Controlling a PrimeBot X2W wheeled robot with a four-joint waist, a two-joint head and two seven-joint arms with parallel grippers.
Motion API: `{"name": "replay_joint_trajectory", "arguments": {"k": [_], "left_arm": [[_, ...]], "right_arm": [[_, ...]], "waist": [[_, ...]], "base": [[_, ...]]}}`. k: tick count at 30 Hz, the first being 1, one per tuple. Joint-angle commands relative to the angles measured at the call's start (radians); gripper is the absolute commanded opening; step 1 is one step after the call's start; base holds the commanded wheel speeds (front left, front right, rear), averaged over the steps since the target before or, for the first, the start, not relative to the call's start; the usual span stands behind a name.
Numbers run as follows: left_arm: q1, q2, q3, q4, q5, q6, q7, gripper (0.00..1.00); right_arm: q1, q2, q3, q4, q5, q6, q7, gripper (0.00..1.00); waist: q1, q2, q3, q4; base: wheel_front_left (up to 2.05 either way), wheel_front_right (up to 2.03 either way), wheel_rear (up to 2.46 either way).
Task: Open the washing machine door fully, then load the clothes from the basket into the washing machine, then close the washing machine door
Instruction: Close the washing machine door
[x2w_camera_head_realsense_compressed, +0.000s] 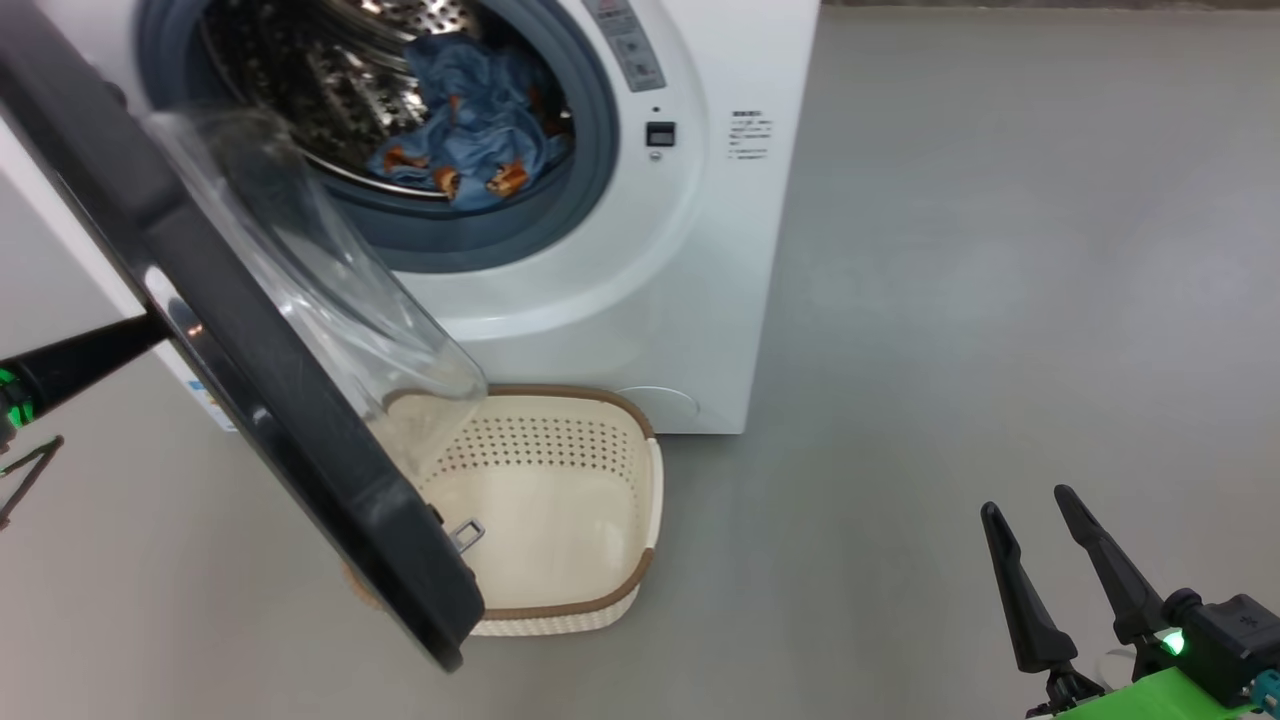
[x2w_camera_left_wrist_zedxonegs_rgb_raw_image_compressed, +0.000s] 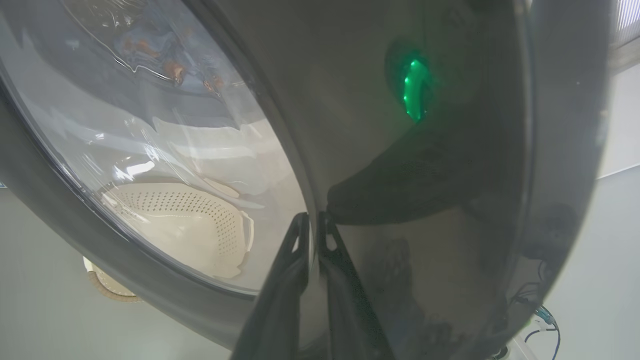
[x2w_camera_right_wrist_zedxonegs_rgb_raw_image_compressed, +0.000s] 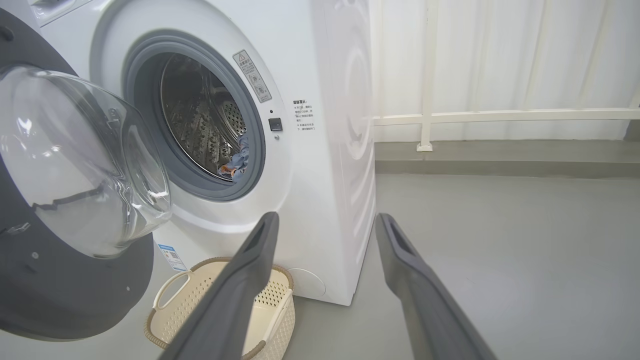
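Door Part Open: Left Gripper on Door, Clothes in Drum

Right gripper (x2w_camera_head_realsense_compressed: 1028, 502) hung low over the grey floor (x2w_camera_head_realsense_compressed: 1000, 300), well apart from the machine. Its two long dark fingers were spread wide with nothing between them. Left gripper (x2w_camera_left_wrist_zedxonegs_rgb_raw_image_compressed: 312, 220) had its fingers pressed together and held nothing. The tips were set against the outer face of the washing machine door (x2w_camera_head_realsense_compressed: 260, 390), at the line where the glossy black rim met the clear glass window (x2w_camera_head_realsense_compressed: 330, 280).

The door stood part open, swung out from its hinge on the robot's left, with the bulging window turned toward the machine's opening. Its lower edge overhung the basket (x2w_camera_head_realsense_compressed: 640, 585). The basket sat on the floor just in front of the washing machine (x2w_camera_head_realsense_compressed: 700, 250). Whether it touched the white front panel could not be told.

Behind the door, the grey gasket (x2w_camera_head_realsense_compressed: 590, 150) ringed the round opening, and the steel perforated drum (x2w_camera_head_realsense_compressed: 300, 80) lay open to view. The clothes (x2w_camera_head_realsense_compressed: 470, 120) lay inside the drum, bunched low near its front lip: light blue fabric with orange-brown print. A small black latch socket (x2w_camera_head_realsense_compressed: 660, 133) sat on the front panel, on the robot's right of the opening. Beyond the machine, a pale railing (x2w_camera_right_wrist_zedxonegs_rgb_raw_image_compressed: 500, 116) ran along a white wall.
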Motion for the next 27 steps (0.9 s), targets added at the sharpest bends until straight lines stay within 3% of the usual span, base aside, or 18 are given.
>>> {"name": "replay_joint_trajectory", "arguments": {"k": [1,15,27], "left_arm": [[-0.041,0.042,0.042,-0.031,0.007,-0.008,-0.013,0.00],[-0.074,0.045,0.050,0.014,0.070,-0.008,-0.119,0.00],[-0.110,0.024,0.021,0.043,0.093,-0.008,-0.183,0.00]], "right_arm": [[-0.015,-0.015,0.012,-0.028,-0.013,0.007,-0.008,1.00],[-0.022,0.011,0.005,-0.033,-0.017,0.007,-0.008,1.00],[-0.025,0.020,-0.003,-0.033,-0.020,0.007,-0.008,1.00]], "waist": [[-0.0001,0.0000,0.013,-0.036],[-0.0001,0.0000,0.040,-0.155],[-0.0001,0.0000,0.048,-0.171]], "base": [[0.00,0.00,0.00],[0.00,0.00,0.00],[0.00,0.00,0.00]]}}
